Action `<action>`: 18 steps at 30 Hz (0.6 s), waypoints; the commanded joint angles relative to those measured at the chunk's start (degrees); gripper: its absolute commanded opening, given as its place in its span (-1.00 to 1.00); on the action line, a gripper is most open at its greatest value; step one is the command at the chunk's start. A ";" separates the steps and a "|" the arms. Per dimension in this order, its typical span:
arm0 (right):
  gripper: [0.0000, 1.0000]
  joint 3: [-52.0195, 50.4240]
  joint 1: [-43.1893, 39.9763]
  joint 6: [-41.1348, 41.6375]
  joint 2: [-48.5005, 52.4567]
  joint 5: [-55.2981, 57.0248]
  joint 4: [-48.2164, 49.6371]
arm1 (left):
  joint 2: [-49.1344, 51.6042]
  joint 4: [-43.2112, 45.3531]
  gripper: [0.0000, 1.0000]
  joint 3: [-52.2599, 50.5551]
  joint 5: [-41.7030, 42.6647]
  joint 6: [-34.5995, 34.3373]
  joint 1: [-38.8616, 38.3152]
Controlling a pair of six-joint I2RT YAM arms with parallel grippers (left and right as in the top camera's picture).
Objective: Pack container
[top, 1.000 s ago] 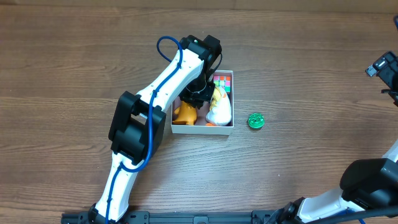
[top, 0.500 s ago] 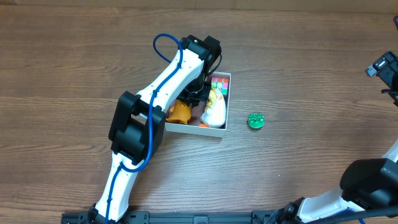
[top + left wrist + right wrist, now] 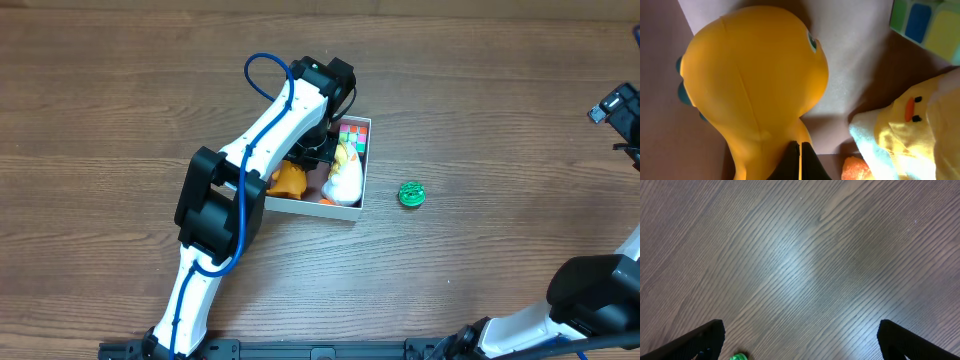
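Observation:
The container (image 3: 312, 208), a shallow white-walled box, sits at the table's middle, turned slightly askew. It holds an orange toy (image 3: 290, 180), a yellow-and-white duck plush (image 3: 345, 175) and a colour cube (image 3: 354, 133). My left gripper (image 3: 315, 150) reaches down into the box. In the left wrist view its fingers (image 3: 799, 162) are shut together against the orange toy (image 3: 755, 75), with the duck (image 3: 910, 130), the cube (image 3: 925, 25) and the pinkish-brown floor (image 3: 660, 125) around. A green round toy (image 3: 411, 194) lies on the table right of the box. My right gripper (image 3: 800, 340) is open and empty, high over bare wood.
The wooden table (image 3: 500, 270) stretches around the box. The right arm (image 3: 615, 108) hangs at the far right edge. The green toy also shows at the bottom edge of the right wrist view (image 3: 738, 356).
The container has slid and turned a little to the left with the left gripper inside it, then stopped. The right arm and the green toy have not moved.

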 commanded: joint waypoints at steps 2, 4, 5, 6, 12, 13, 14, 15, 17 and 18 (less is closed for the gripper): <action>1.00 0.04 -0.07 0.24 -0.26 0.31 0.17 | 1.16 1.16 -0.91 -0.17 1.33 -1.22 0.35; 1.00 0.04 -0.07 0.24 -0.26 0.31 0.17 | 1.16 1.88 -0.92 -0.20 1.33 -1.44 0.35; 1.00 0.04 -0.07 0.24 -0.26 0.31 0.17 | 1.16 2.25 -0.92 -0.17 1.31 -1.44 0.35; 1.00 0.04 -0.07 0.24 -0.26 0.31 0.17 | 1.16 2.49 -0.92 -0.17 1.31 -1.44 0.35; 1.00 0.04 -0.07 0.24 -0.26 0.31 0.17 | 1.16 2.82 -0.92 -0.20 0.26 -1.88 0.46; 1.00 0.04 -0.07 0.24 -0.26 0.31 0.17 | 1.16 2.82 -0.92 -0.20 0.07 -1.88 0.46; 1.00 0.04 -0.07 0.24 -0.26 0.31 0.17 | 1.16 2.84 -0.92 -0.20 -0.20 -1.90 0.50; 1.00 0.04 -0.07 0.24 -0.26 0.31 0.15 | 1.16 2.84 -0.92 -0.20 -0.28 -1.97 0.57; 1.00 0.04 -0.07 0.24 -0.26 0.31 0.17 | 1.16 2.64 -0.92 -0.20 -1.16 -2.84 0.79; 1.00 0.04 -0.07 0.24 -0.26 0.31 0.15 | 1.16 2.62 -0.92 -0.17 -1.86 -3.15 1.09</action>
